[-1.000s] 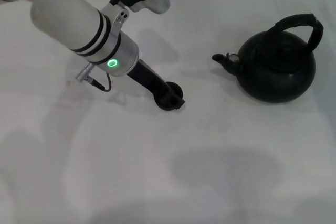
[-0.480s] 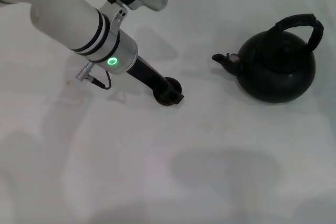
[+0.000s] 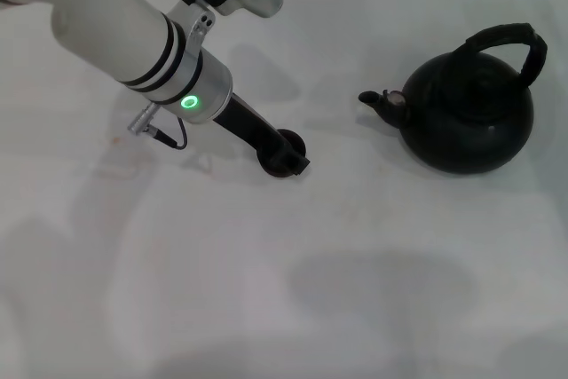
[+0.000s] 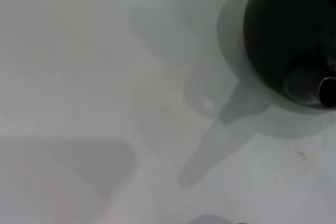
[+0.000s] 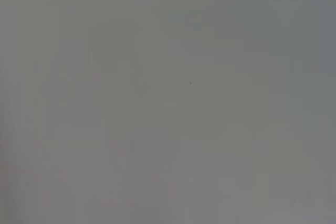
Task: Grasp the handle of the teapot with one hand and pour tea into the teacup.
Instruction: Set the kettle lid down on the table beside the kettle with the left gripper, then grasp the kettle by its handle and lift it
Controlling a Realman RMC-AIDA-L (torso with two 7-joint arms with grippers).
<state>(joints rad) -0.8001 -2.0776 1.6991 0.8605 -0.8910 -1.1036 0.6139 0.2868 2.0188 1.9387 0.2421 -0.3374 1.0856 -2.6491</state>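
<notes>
— Teapot [image 3: 470, 122] first: where does it stand?

— Upright on the white surface [image 3: 355, 264], in its right part and a little toward the far edge. It is black, round and squat. The handle [image 3: 506, 35] arches over its top, leaning to the right side, and nothing touches it. The short spout [image 3: 377, 99] points left, toward the middle of the surface.

— And the left hand [image 3: 286, 159]?

— It comes in from the far left corner on a white arm with a green ring light [image 3: 189, 104] lit at the wrist and a thin dark cable [image 3: 164, 138] looping beside it. The black tip sits low near the middle of the surface, well apart from the spout, with bare white between them.

— Released or clenched?

— Clenched on something. The tip is one dark mass, and a small round dark form [image 3: 291, 142] lies right against it; I cannot separate the two.

— Does the left wrist view help?

— It shows the teapot's black body at one corner, with its shadow spreading over the surface, but nothing of the hand itself.

— The right arm?

— Out of the head view. Its wrist view shows only plain grey surface.
</notes>
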